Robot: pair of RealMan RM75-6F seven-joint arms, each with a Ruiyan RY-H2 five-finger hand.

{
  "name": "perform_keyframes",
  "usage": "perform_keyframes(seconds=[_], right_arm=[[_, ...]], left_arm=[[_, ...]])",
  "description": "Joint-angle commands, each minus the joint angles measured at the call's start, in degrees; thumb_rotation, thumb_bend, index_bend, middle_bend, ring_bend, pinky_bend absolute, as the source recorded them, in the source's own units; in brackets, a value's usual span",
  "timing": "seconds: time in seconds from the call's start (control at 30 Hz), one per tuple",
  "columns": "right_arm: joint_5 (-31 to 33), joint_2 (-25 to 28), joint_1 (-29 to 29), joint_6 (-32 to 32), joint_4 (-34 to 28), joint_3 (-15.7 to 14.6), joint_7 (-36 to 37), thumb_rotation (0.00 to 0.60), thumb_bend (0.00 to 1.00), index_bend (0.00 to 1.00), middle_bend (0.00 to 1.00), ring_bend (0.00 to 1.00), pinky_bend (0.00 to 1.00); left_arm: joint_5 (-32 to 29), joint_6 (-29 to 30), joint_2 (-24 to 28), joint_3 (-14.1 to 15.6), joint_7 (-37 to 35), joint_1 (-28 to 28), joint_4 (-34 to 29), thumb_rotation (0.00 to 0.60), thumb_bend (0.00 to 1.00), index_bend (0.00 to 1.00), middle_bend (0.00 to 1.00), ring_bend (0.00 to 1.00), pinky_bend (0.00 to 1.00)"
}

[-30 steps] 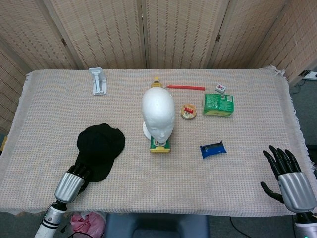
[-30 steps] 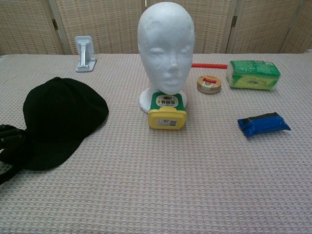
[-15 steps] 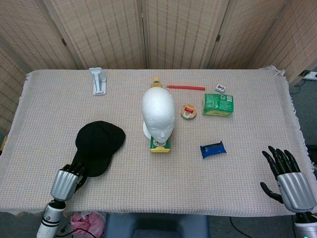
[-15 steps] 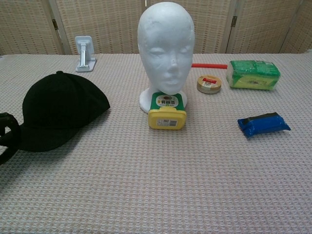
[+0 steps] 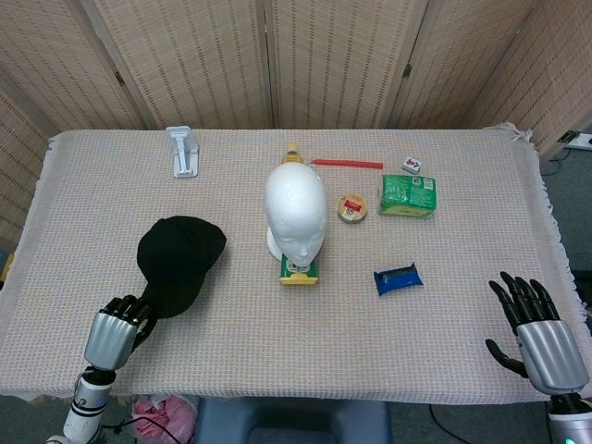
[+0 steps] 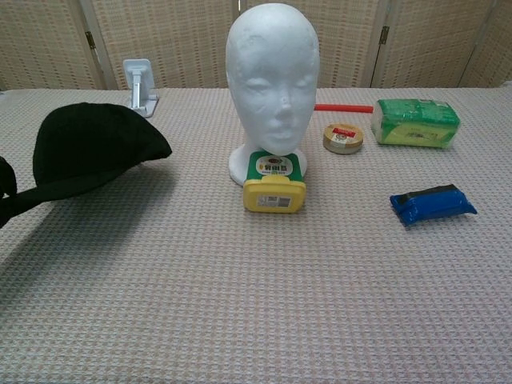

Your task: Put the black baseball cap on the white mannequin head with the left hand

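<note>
The black baseball cap (image 5: 180, 263) (image 6: 92, 154) hangs lifted off the table at the left, crown toward the mannequin, casting a shadow below it. My left hand (image 5: 115, 331) pinches its brim at the near left; in the chest view only a sliver of that hand (image 6: 5, 178) shows at the left edge. The white mannequin head (image 5: 295, 213) (image 6: 273, 78) stands upright mid-table, facing me, bare. My right hand (image 5: 538, 331) hovers at the near right edge, fingers spread and holding nothing.
A yellow-green container (image 6: 274, 184) stands right in front of the mannequin. A blue packet (image 5: 398, 277), round tin (image 5: 352, 207), green pack (image 5: 408, 195), red stick (image 5: 347, 164), small tile (image 5: 412, 166) lie to the right. A white stand (image 5: 184, 151) sits at back left.
My left hand has raised the cap by its brim; the cap has come off the table and tilted up. The right hand has not moved.
</note>
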Motion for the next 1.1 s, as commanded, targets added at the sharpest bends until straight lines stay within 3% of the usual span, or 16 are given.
perform_keyframes(seconds=[0.03,0.47,1.1], right_arm=[[0.1,0.0,0.0,-0.1,0.0,0.0,-0.1,0.6,0.19,0.0,0.0,0.0,0.0],[0.6,0.2,0.2,-0.8,-0.4,-0.1,-0.4,0.6,0.19,0.0,0.0,0.0,0.0],[1.1,0.3,0.4,-1.3,-0.6,-0.1,-0.5,0.6,0.19,0.0,0.0,0.0,0.0]], left_arm=[[-1.1,2.2,-0.1,-1.2,-0.5,-0.7,0.6,0.6,0.4,0.75,0.76,0.57,0.73],[-1.9,5.8,0.9,-1.5,0.2,-3.2,3.0,0.6,0.4,0.75,0.76,0.57,0.73],[-4.8,11.1,6.4,-4.4,2.9,-6.8,-0.3,0.6,0.4,0.75,0.76,0.57,0.73]])
